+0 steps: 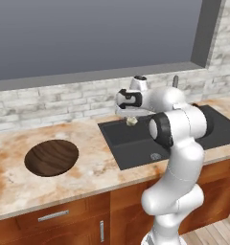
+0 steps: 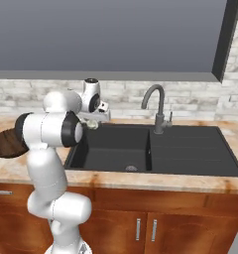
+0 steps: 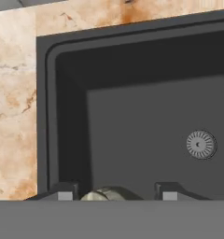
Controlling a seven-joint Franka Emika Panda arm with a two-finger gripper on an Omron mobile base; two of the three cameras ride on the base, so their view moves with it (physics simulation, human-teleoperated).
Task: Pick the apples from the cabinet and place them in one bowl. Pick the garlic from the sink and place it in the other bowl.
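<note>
Gripper [image 1: 132, 119] clamped on garlic [image 1: 132, 121], above sink [image 1: 136, 143] basin. Next: carry left of sink to dark bowl [image 1: 51, 157].

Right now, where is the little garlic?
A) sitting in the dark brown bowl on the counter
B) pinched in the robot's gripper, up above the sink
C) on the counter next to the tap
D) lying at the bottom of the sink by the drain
B: the garlic sits between the fingers of the gripper, lifted over the black sink, while the dark brown bowl holds nothing.
</note>
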